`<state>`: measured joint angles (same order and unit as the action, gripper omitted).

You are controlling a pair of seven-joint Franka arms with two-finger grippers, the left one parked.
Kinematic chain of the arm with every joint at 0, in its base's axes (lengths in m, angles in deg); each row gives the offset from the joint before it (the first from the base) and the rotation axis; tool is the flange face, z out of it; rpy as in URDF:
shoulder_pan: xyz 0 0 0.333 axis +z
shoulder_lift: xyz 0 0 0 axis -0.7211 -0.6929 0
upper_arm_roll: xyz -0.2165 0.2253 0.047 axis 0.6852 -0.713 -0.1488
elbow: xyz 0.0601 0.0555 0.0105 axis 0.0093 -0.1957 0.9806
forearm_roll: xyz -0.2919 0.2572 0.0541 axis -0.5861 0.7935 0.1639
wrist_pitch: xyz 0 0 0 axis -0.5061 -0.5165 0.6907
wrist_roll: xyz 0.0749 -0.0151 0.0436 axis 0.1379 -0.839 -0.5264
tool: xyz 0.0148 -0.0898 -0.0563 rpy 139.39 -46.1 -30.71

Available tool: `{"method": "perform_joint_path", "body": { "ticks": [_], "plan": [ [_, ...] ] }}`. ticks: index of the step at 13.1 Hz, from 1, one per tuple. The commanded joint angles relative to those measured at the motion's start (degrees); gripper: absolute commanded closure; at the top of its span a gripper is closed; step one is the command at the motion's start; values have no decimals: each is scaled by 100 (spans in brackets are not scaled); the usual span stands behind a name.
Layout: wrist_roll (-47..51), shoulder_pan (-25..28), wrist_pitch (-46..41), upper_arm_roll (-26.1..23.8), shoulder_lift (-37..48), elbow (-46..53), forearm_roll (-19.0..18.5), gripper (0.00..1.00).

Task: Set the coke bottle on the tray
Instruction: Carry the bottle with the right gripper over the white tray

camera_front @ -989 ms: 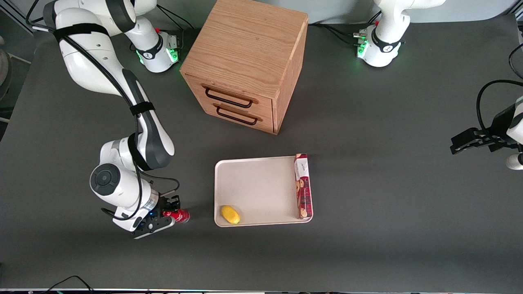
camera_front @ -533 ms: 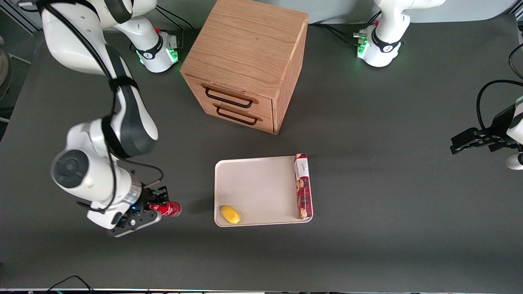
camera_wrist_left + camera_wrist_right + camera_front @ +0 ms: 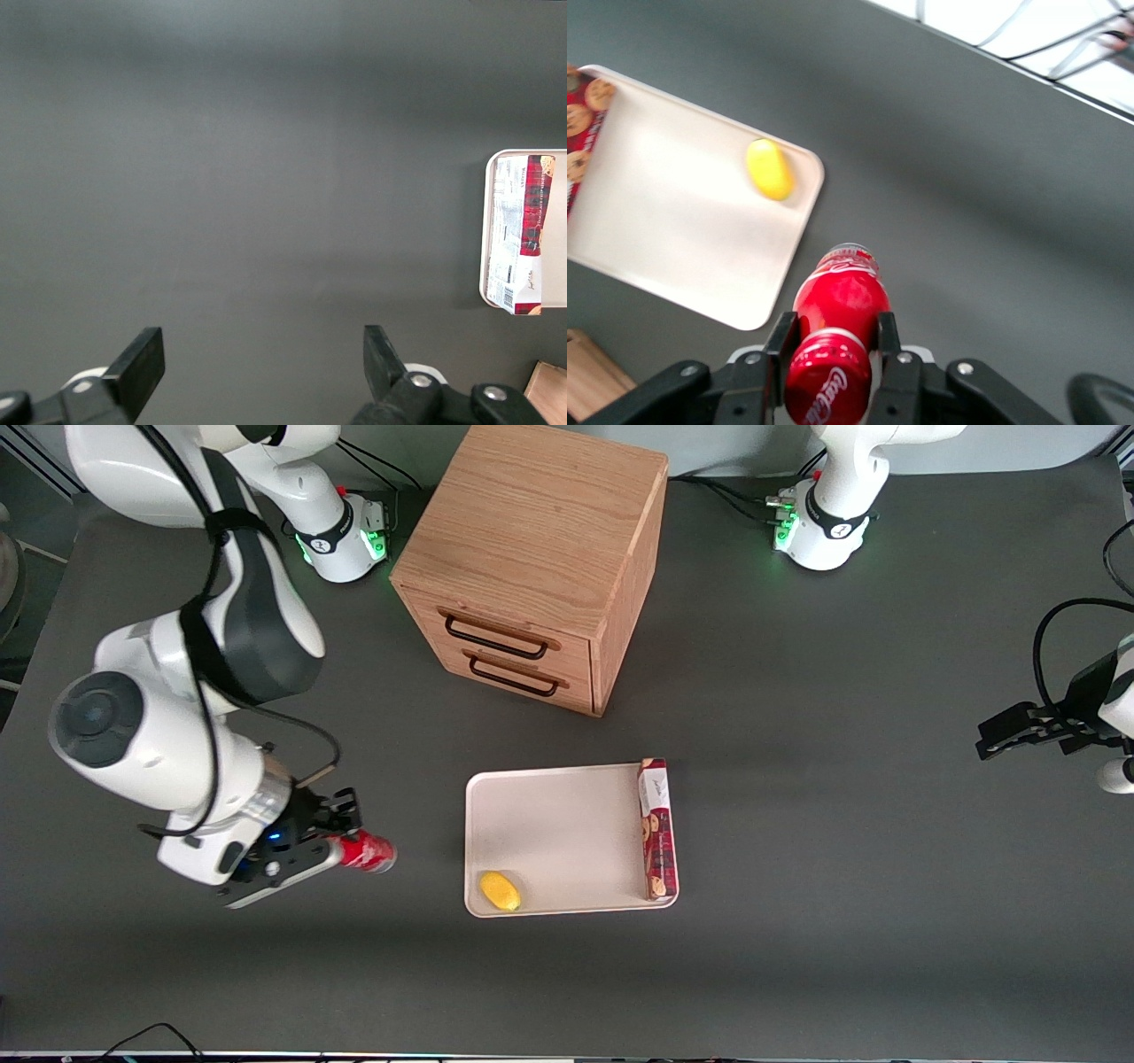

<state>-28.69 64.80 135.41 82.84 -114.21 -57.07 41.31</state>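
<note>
My right gripper point(image 3: 341, 849) is shut on the small red coke bottle point(image 3: 365, 852) and holds it lifted above the dark table, upright, toward the working arm's end from the tray. In the right wrist view the bottle point(image 3: 835, 326) sits between the two black fingers point(image 3: 780, 338), red cap toward the camera, gripper point(image 3: 833, 343) closed on its neck. The off-white tray point(image 3: 558, 828) lies flat in front of the wooden cabinet; it also shows in the right wrist view point(image 3: 673, 239), apart from the bottle.
On the tray lie a yellow lemon point(image 3: 499, 890) at the corner nearest the front camera and a long red biscuit box point(image 3: 656, 829) along the edge toward the parked arm. A wooden drawer cabinet point(image 3: 532, 567) stands farther from the front camera than the tray.
My right gripper has risen with the coke bottle held in it, and the arm has swung up and away from the tray. Tray, lemon and box have not moved.
</note>
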Motion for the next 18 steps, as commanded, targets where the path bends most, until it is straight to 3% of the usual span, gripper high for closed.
{"method": "perform_joint_path", "body": {
  "ticks": [1, 5, 11, 17, 18],
  "plan": [
    [369, 690, -12, 142, -133, 54, -15, 100],
    [870, 1324, 347, 239, -528, 11, -24, 100],
    [801, 1342, 1165, 353, -1003, -481, -146, 100],
    [844, 1316, 1263, 353, -1092, -570, -147, 100],
    [888, 1298, 1263, 362, -1092, -570, -138, 47]
  ]
}}
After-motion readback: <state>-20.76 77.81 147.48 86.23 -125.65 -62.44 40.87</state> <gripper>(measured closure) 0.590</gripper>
